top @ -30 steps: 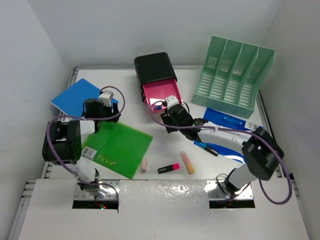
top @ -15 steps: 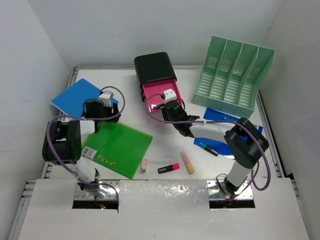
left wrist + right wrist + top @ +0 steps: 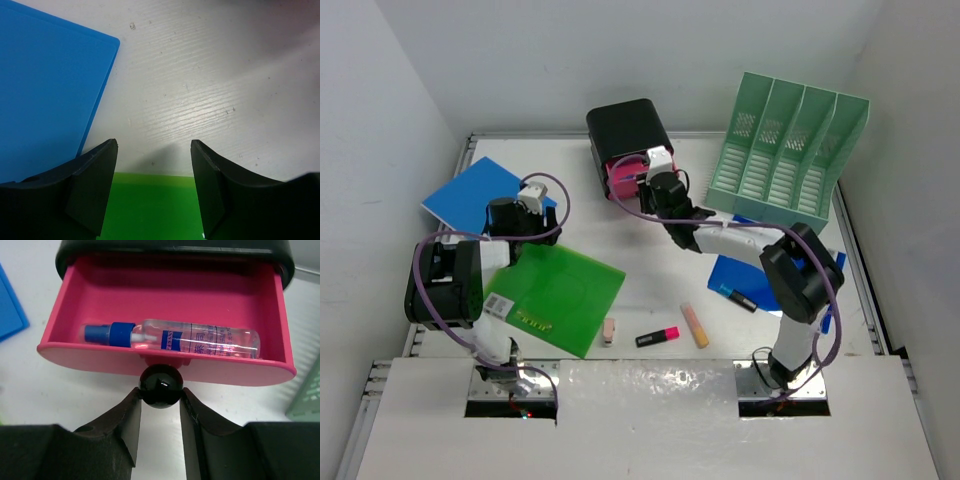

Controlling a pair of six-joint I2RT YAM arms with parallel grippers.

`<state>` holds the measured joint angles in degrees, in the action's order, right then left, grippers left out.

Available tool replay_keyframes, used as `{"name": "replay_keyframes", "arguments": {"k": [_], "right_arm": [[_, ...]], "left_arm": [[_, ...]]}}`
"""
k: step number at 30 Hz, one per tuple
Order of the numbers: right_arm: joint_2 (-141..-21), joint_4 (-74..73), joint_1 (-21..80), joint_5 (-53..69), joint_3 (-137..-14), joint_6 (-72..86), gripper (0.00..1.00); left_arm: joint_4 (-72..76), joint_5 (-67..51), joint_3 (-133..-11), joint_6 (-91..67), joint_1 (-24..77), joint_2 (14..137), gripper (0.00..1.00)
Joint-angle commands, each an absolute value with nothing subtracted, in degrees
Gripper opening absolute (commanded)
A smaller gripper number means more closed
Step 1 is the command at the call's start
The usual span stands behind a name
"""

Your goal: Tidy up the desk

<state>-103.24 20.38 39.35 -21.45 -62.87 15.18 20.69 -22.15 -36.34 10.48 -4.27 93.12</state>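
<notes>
The white desk point(image 3: 582, 212) holds a black drawer box point(image 3: 626, 129) at the back centre. Its pink drawer point(image 3: 165, 300) is partly out, with a clear spray bottle with a blue cap point(image 3: 172, 337) lying inside. My right gripper point(image 3: 161, 396) is shut on the drawer's black knob point(image 3: 161, 385); in the top view it point(image 3: 655, 182) sits right against the drawer point(image 3: 623, 176). My left gripper point(image 3: 154, 150) is open and empty, low over the far edge of a green folder point(image 3: 150, 205), next to a blue folder point(image 3: 45, 85); in the top view it point(image 3: 546, 222) is at the left.
A green file rack point(image 3: 786, 150) stands at the back right. A blue folder point(image 3: 752, 280) and a blue marker point(image 3: 732, 295) lie below the right arm. A pink highlighter point(image 3: 658, 336), an orange highlighter point(image 3: 694, 325) and a small eraser point(image 3: 610, 330) lie near the front edge.
My right gripper has moved toward the black box with the knob in it, and the pink drawer has slid part of the way in. The left arm has not moved.
</notes>
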Motion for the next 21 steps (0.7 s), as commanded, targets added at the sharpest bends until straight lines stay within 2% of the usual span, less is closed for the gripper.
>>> {"name": "replay_keyframes", "arguments": {"k": [1, 8, 17, 19, 21], "right_arm": [[-105.5, 26.3, 38.1, -19.9, -69.2, 14.7, 0.35], [-115.7, 24.8, 36.6, -21.4, -78.9, 14.0, 0.35], [-118.6, 28.1, 36.5, -21.1, -82.5, 14.8, 0.35], [-118.5, 27.7, 36.4, -20.3, -81.1, 15.6, 0.37], [-117.5, 30.7, 36.5, -19.7, -78.1, 17.0, 0.46]], "left_arm": [[22.1, -23.0, -38.1, 11.2, -4.8, 92.1, 0.59], [22.1, -23.1, -37.8, 11.6, -4.9, 91.6, 0.59], [22.4, -23.9, -37.6, 11.9, -4.8, 91.3, 0.59], [22.2, -24.1, -37.4, 12.0, -4.8, 91.2, 0.59], [22.4, -25.3, -37.4, 12.0, -4.8, 91.1, 0.59]]}}
